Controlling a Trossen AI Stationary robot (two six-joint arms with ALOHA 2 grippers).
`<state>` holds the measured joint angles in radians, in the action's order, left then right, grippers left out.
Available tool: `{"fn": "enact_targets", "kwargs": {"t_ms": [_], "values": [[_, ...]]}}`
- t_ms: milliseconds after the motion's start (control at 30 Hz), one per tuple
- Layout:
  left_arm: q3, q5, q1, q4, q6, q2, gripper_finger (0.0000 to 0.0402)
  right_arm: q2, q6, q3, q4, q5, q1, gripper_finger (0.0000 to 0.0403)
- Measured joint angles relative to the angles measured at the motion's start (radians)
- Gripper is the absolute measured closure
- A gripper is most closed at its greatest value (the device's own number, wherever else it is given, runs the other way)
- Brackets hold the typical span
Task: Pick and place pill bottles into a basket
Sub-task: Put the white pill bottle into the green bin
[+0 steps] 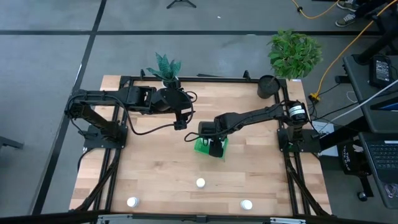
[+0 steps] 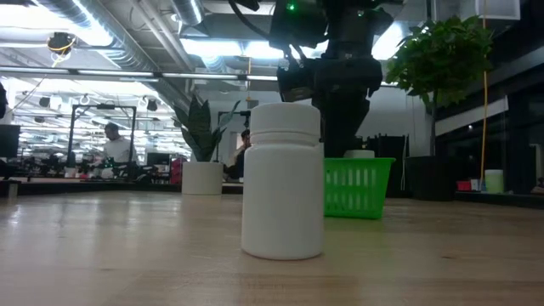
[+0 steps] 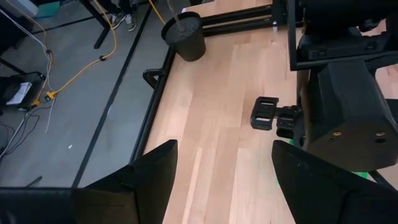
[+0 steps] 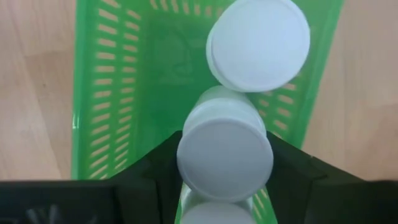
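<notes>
My right gripper (image 4: 225, 163) stands over the green basket (image 4: 112, 93), letting go of a white pill bottle (image 4: 224, 152). A second bottle (image 4: 258, 43) stands upright in the basket, and part of a third (image 4: 214, 214) shows below the first one. In the high view the right gripper (image 1: 214, 148) covers the basket (image 1: 200, 145). Three bottles stand on their bases near the table's near edge (image 1: 200, 183), (image 1: 132, 201), (image 1: 247, 204); one fills the low view (image 2: 282, 180). My left gripper (image 3: 224, 186) is open and empty, left of the basket, and also shows in the high view (image 1: 181, 123). My right gripper has the bottle between its two fingers (image 4: 155, 171), on opposite sides just below the cap (image 4: 186, 168). The fingers come from above, pointing down. The bottle is upright, cap up, inside the basket; whether its base rests on the basket floor cannot be seen.
A black round pot (image 1: 267, 86) and a leafy plant (image 1: 293, 53) stand at the far right corner. A white-potted plant (image 1: 166, 68) stands at the far edge. Black frame rails (image 1: 118, 155) run along the table's sides. Bare wood lies between the basket and the near bottles.
</notes>
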<state>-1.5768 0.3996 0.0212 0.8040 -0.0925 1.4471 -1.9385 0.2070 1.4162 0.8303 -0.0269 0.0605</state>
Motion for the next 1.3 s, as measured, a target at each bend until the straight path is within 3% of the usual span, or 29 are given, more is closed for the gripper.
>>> {"fn": "enact_targets", "kwargs": {"t_ms": [633, 833, 1300], "values": [[0.000, -0.001, 0.000, 0.000, 0.000, 0.000, 0.0147, 0.001, 0.011, 0.000, 0.001, 0.009, 0.000, 0.0158], [0.000, -0.003, 0.000, 0.000, 0.000, 0.000, 0.0147, 0.001, 0.002, 0.000, 0.010, 0.059, 0.000, 0.0135], [0.000, -0.006, 0.000, 0.000, -0.009, 0.000, 0.0147, 0.001, 0.007, 0.100, 0.115, 0.075, 0.000, 0.0130]]}}
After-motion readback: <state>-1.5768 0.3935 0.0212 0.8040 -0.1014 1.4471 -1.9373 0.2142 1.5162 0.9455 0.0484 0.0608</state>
